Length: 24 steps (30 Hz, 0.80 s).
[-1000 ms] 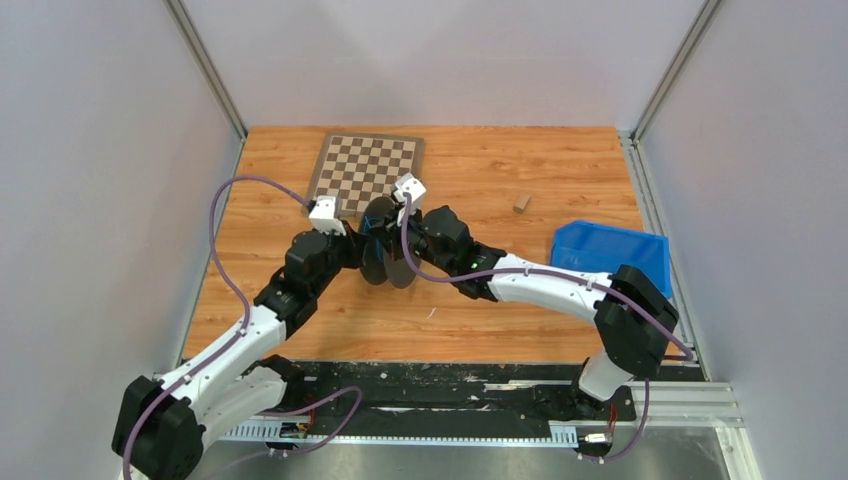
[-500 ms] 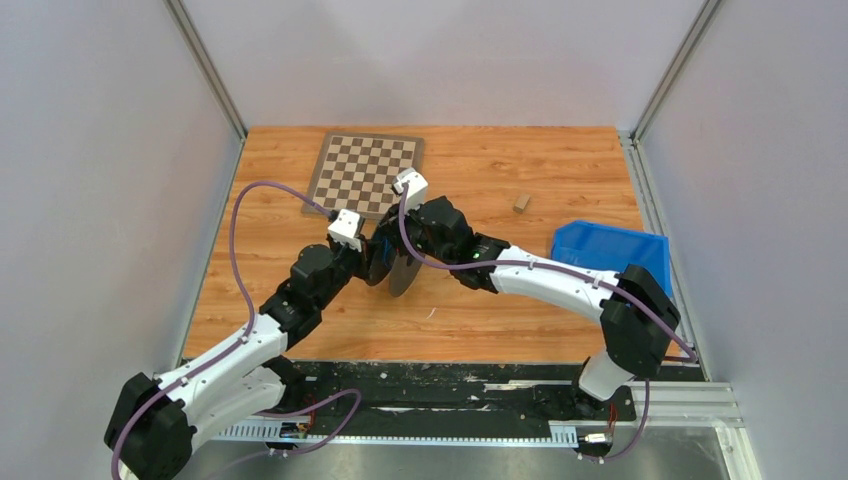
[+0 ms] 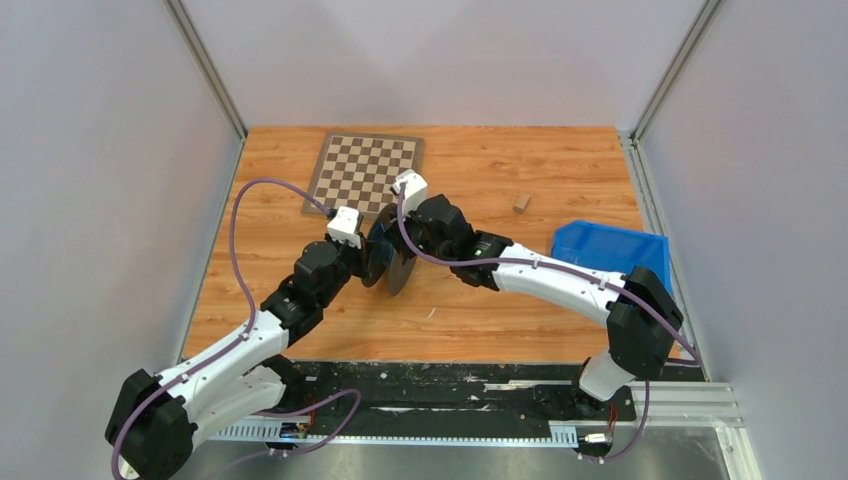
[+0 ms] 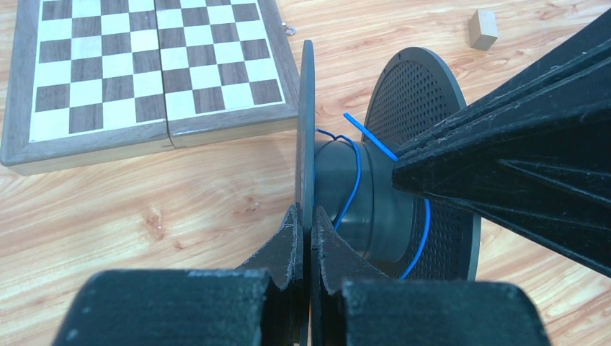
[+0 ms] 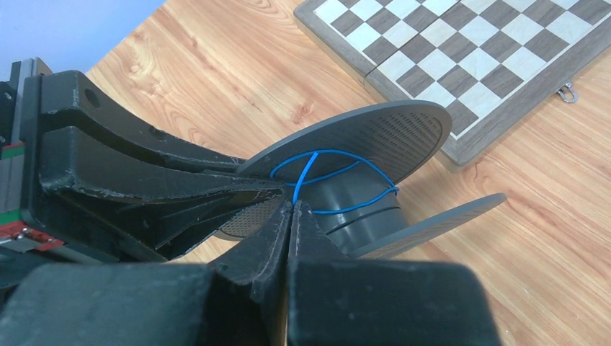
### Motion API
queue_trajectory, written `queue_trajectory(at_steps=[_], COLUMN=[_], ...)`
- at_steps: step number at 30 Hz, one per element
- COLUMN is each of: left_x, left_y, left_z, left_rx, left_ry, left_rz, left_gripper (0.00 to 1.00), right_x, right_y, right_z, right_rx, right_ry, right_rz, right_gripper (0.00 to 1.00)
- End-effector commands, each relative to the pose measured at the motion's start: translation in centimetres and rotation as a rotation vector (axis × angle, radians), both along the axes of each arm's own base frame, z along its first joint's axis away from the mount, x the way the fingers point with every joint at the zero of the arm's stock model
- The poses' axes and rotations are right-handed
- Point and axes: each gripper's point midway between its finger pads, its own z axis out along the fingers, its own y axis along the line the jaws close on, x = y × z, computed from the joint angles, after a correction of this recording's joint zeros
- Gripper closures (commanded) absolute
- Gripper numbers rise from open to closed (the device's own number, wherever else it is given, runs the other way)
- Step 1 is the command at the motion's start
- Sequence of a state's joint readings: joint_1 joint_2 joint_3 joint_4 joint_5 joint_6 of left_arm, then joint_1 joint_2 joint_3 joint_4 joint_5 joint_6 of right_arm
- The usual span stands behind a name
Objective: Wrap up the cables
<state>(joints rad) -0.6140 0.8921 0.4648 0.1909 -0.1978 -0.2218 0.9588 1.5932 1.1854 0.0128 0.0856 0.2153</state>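
Note:
A dark grey spool point(image 3: 395, 265) lies on its side mid-table, held between both arms. Thin blue cables point(image 4: 354, 173) loop loosely round its hub point(image 4: 382, 209). My left gripper point(image 4: 308, 213) is shut on the rim of the spool's nearer flange point(image 4: 306, 108), which runs edge-on between its fingers. My right gripper point(image 5: 292, 205) is shut on the blue cable point(image 5: 339, 155) right at the hub, under the perforated flange point(image 5: 389, 130). In the top view the left gripper point(image 3: 372, 258) and right gripper point(image 3: 402, 250) meet at the spool, and the cable is too thin to see there.
An open chessboard point(image 3: 366, 170) lies just behind the spool. Further right are a small wooden block point(image 3: 521, 203) and a blue bin point(image 3: 608, 250). Grey walls close in the table on the left, back and right.
The left wrist has swung right and toward the near edge, turning the spool with it. The right gripper has shifted only slightly. Both grippers stay shut.

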Motion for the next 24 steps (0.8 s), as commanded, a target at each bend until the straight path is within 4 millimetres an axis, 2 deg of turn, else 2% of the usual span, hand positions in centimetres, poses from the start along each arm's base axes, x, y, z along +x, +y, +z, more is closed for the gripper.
queue_trajectory(at_steps=[1,12,17,24], left_x=[1.7,1.3,0.8,0.9], left_y=[-0.2,-1.1,-1.1,-0.8], left_z=[8.5,8.6,8.5,8.5], left_rx=[-0.183,-0.198,-0.211,-0.207], left_ry=[-0.200,-0.221,-0.241,-0.249], left_rz=[0.055,0.002,-0.019,0.000], left_gripper=[1.00,1.00,1.00,1.00], right_x=[-0.4,0.4,-0.2,-1.3], right_y=[-1.4,-0.3,0.2,-0.3], right_z=[-3.7,-4.7,-4.8,-4.1], right_rx=[-0.182,-0.262,-0.268,-0.256], right_ry=[0.083,0.079,0.071,0.061], right_rz=[0.004,0.056,0.117,0.163], right_gripper=[1.00,1.00,1.00,1.00])
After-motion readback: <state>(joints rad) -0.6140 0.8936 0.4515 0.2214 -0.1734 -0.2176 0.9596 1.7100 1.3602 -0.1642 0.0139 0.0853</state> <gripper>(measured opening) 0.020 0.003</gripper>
